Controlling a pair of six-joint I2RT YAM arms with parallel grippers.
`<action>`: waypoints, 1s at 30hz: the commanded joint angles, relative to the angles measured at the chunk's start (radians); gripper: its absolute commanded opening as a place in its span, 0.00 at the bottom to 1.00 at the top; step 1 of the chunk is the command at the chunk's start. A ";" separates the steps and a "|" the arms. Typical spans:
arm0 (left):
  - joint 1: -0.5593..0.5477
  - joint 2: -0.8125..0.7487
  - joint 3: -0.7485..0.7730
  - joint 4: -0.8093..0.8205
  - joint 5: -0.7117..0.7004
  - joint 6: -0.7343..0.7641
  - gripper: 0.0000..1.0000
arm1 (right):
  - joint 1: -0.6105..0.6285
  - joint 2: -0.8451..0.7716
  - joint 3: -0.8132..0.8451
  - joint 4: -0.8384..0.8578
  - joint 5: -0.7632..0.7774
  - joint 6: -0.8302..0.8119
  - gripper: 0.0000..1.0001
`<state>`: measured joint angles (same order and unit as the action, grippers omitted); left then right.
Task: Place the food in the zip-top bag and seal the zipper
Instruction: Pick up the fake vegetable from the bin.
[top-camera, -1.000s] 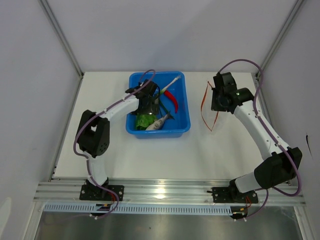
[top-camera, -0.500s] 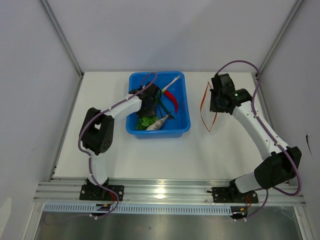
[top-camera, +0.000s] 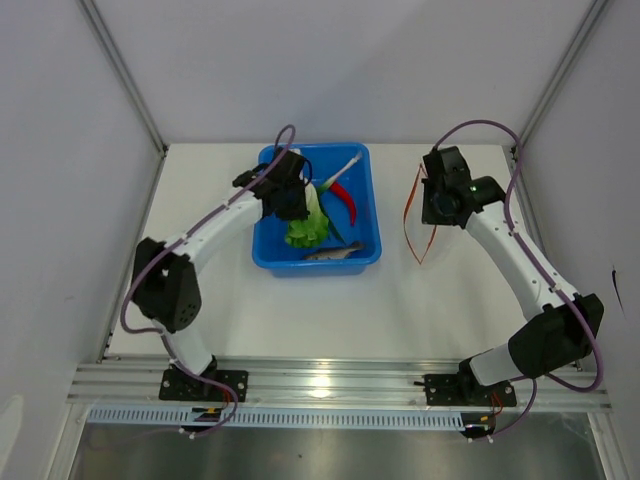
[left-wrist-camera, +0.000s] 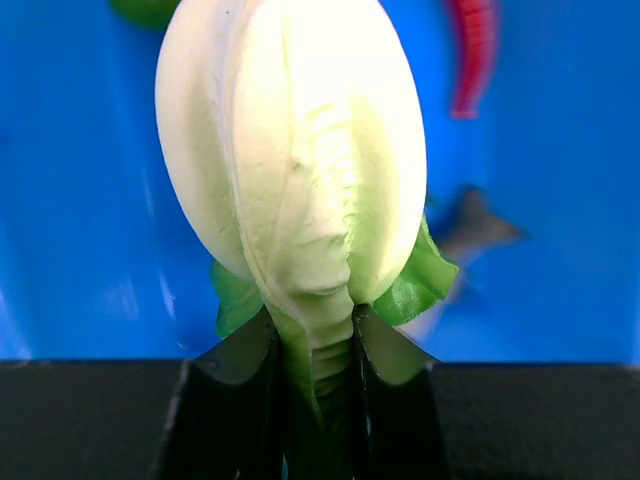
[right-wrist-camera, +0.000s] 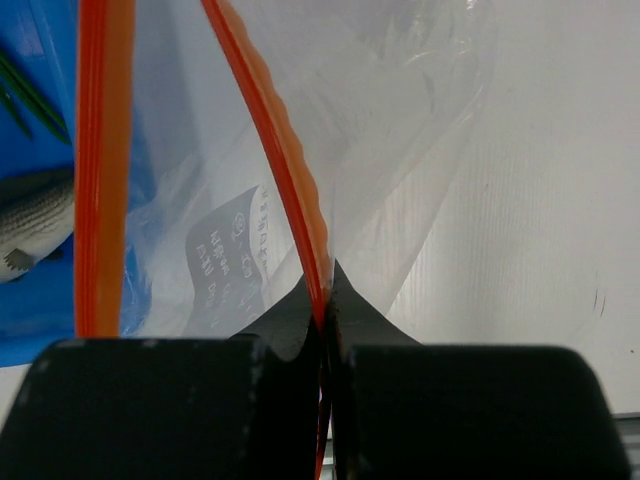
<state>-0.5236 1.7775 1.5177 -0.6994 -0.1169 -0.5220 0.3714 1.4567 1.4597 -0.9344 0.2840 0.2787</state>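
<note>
My left gripper (left-wrist-camera: 315, 345) is shut on the leafy end of the pale green-white cabbage (left-wrist-camera: 290, 150), which sticks out past the fingers above the blue bin. From above, the cabbage (top-camera: 308, 222) hangs over the bin's middle under the left gripper (top-camera: 290, 200). A red chili (top-camera: 345, 200) and a whitish stalk (top-camera: 346, 165) lie in the bin. My right gripper (right-wrist-camera: 325, 300) is shut on the orange-red zipper (right-wrist-camera: 270, 130) of the clear zip-top bag (right-wrist-camera: 380, 120). It holds the bag (top-camera: 420, 215) up, right of the bin, with the mouth gaping.
The blue bin (top-camera: 365, 250) sits at the table's back centre, and a grey toy fish (top-camera: 335, 253) lies along its near wall. Dark green pods (right-wrist-camera: 20, 100) show in the bin behind the bag. Metal frame posts stand at both back corners.
The left gripper has shut on the cabbage and raised it off the bin floor as the arm stretched out. The fish now lies along the bin's near wall. The right arm has barely moved.
</note>
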 joint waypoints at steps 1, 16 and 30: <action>-0.006 -0.177 0.050 0.026 0.112 0.004 0.18 | 0.003 -0.002 0.062 -0.020 0.026 -0.015 0.00; -0.019 -0.452 -0.068 0.331 0.790 -0.220 0.27 | 0.029 0.051 0.083 -0.026 0.015 -0.016 0.00; -0.092 -0.248 -0.085 0.460 1.112 -0.288 0.31 | 0.126 -0.036 0.041 0.043 0.041 -0.125 0.00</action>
<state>-0.5987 1.5211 1.3888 -0.2527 0.9001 -0.8333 0.4725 1.4719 1.4948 -0.9409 0.3099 0.2096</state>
